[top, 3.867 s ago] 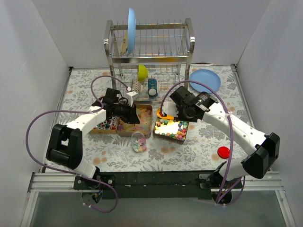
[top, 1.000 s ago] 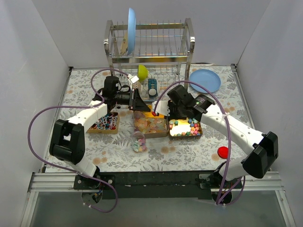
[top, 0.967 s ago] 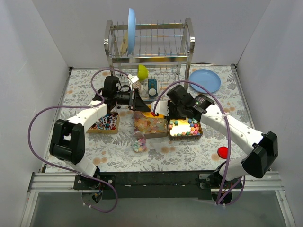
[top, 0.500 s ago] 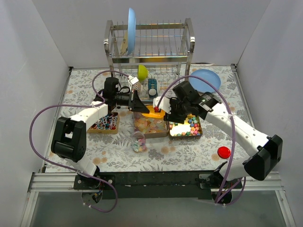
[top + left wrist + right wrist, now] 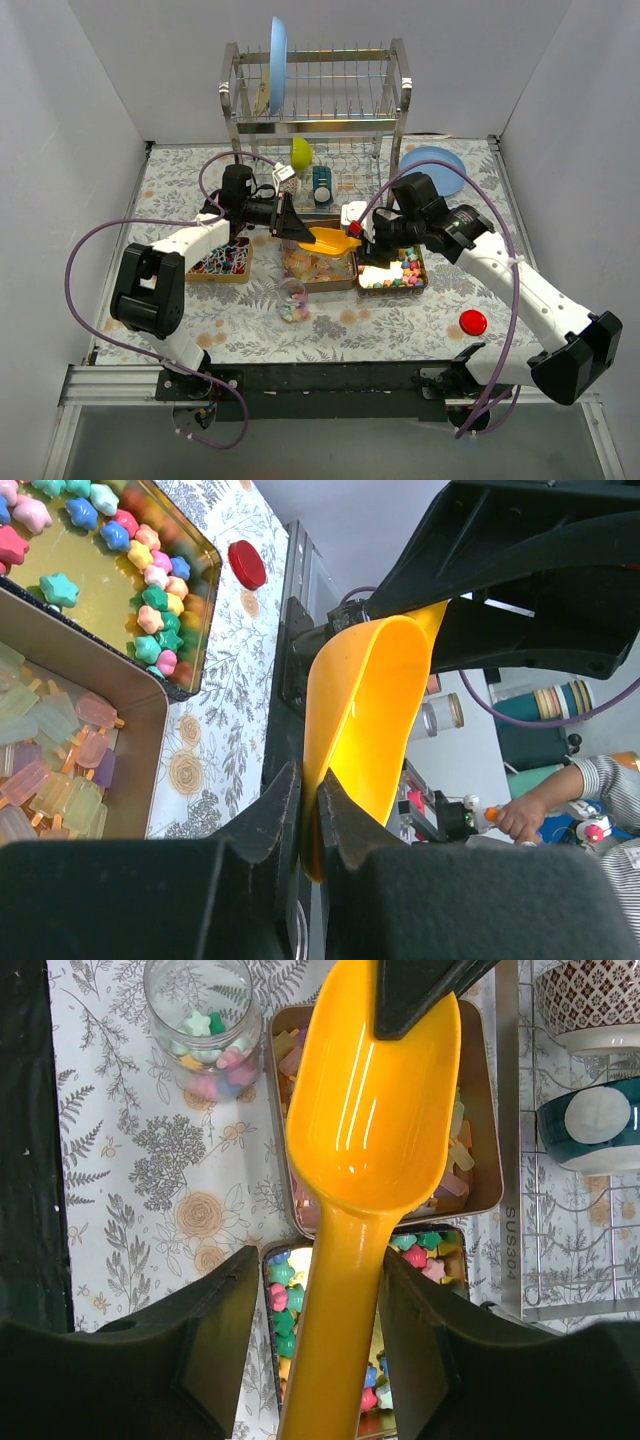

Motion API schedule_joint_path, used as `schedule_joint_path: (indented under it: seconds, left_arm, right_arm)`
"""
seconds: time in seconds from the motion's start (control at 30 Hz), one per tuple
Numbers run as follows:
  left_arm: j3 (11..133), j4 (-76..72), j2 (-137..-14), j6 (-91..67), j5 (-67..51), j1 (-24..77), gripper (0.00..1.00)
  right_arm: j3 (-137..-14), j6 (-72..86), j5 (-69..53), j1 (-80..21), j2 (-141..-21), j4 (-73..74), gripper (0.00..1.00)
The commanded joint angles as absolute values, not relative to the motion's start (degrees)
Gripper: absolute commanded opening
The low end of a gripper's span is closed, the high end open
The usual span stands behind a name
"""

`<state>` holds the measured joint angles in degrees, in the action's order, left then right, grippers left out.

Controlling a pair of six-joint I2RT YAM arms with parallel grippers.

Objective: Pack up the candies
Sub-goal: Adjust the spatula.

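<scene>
The orange-yellow scoop [image 5: 332, 240] hangs level above the middle tin. My left gripper [image 5: 292, 226] is shut on the rim of its bowl [image 5: 370, 710]. My right gripper [image 5: 364, 238] is open, and the scoop's handle [image 5: 335, 1290] lies between its spread fingers with a gap on one side. The scoop's bowl [image 5: 375, 1090] is empty. Star-shaped pink, green, yellow and blue candies [image 5: 392, 272] fill the right tin [image 5: 285, 1320]. Pale translucent candies [image 5: 318, 265] lie in the middle tin [image 5: 50, 770]. Red, white and blue candies [image 5: 222, 262] sit in the left tin. A glass jar [image 5: 293, 300] holds a few candies [image 5: 205, 1045].
The red round lid [image 5: 472, 322] lies on the table at the front right. A metal dish rack [image 5: 318, 110] with a blue plate, bowls and a yellow-green cup stands at the back. A blue plate [image 5: 433, 168] lies at the back right.
The scoop has moved left above the tins and now hangs between both grippers. My left gripper has closed on its bowl rim. My right arm has turned its gripper and its jaws have opened.
</scene>
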<state>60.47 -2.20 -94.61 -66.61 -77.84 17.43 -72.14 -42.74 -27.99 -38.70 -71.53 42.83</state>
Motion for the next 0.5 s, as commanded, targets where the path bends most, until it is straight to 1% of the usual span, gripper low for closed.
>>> schedule_joint_path:
  seconds: [0.0,0.1,0.2,0.23,0.3,0.33,0.4,0.43,0.47]
  left_arm:
    - [60.82,-4.57,-94.39,-68.20,-79.98,17.14,0.00]
    - [60.82,-4.66,-94.66,-68.29,-80.16,16.96,0.00]
    - [60.73,-5.10,-94.75,-68.55,-80.33,16.70,0.00]
    - [60.73,-5.10,-94.83,-68.64,-80.42,16.70,0.00]
    - [60.56,-5.19,-94.83,-68.64,-80.42,16.53,0.00]
    - [60.47,-5.27,-94.83,-68.64,-80.42,16.52,0.00]
    - [60.12,-5.71,-94.83,-68.64,-80.42,16.35,0.00]
    - [59.94,-5.63,-94.83,-68.73,-80.25,16.43,0.00]
    - [59.85,-5.19,-94.66,-68.73,-79.72,16.26,0.00]
  right_arm:
    - [-71.54,-42.54,-29.71,-38.67,-72.16,40.43,0.56]
    - [-71.10,-42.80,-28.92,-38.67,-72.24,39.99,0.50]
    - [-70.67,-42.71,-27.60,-38.67,-72.42,39.82,0.40]
    - [-70.40,-42.63,-26.38,-38.67,-72.33,39.73,0.34]
    - [-69.70,-42.63,-25.32,-38.67,-72.25,39.64,0.30]
    - [-69.52,-42.71,-24.62,-38.67,-72.25,39.73,0.26]
    - [-69.26,-42.72,-24.17,-38.67,-72.25,40.34,0.24]
    - [-69.17,-42.71,-23.91,-38.67,-72.33,40.43,0.12]
    - [-69.26,-42.80,-23.65,-38.67,-72.42,40.69,0.07]
